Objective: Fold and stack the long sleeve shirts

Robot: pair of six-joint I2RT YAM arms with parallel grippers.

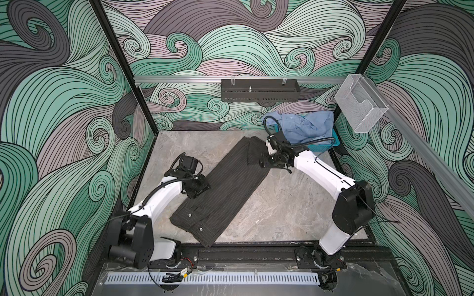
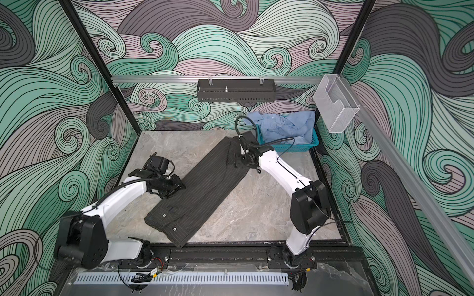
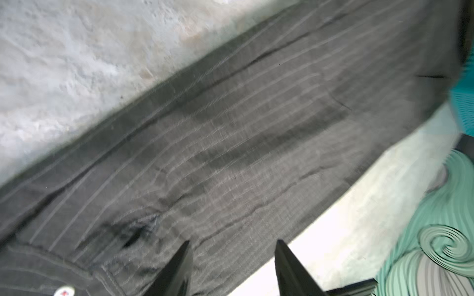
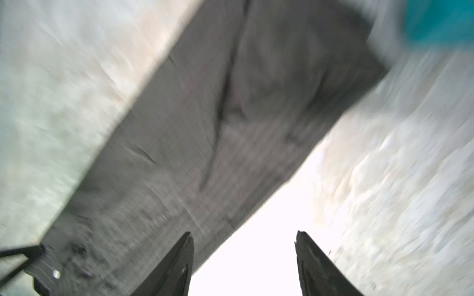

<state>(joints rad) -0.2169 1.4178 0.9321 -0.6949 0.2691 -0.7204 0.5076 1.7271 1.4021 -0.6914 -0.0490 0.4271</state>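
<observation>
Charcoal shirt (image 1: 223, 189) mid-frame on worktop (image 1: 282, 205), folded to a long diagonal strip; crosswise folds left. Blue shirt (image 1: 305, 125) crumpled in basket (image 1: 323, 147), upper right. Left claw (image 3: 232, 269) and right claw (image 4: 243, 266) both released, empty.

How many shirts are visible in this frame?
2. The dark pinstriped shirt lies folded into a long strip diagonally on the table; the light blue shirt sits crumpled in the teal basket, back right. Others may be hidden beneath it.

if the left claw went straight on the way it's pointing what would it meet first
Probably the dark pinstriped shirt, lying flat just ahead of the left claw; height above the cloth is unclear.
</observation>
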